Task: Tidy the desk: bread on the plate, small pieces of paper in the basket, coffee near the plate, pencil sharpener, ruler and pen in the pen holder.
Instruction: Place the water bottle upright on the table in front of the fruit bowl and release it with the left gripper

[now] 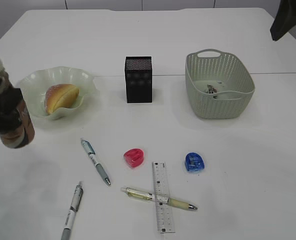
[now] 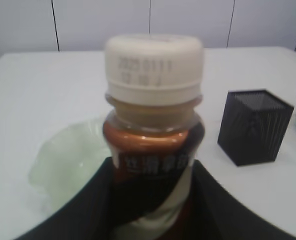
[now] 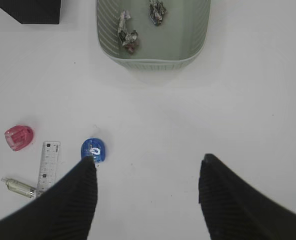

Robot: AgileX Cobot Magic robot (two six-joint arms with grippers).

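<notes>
My left gripper is shut on the brown coffee bottle with a cream cap, held at the table's left edge, just left of the pale green plate. The bread lies on the plate. The black pen holder stands mid-table. The basket holds paper scraps. A red sharpener, a blue sharpener, a ruler and three pens lie at the front. My right gripper is open and empty, high above the table near the blue sharpener.
The ruler lies across one pen near the front edge. The right arm shows at the top right corner of the exterior view. The pen holder also shows in the left wrist view, right of the bottle.
</notes>
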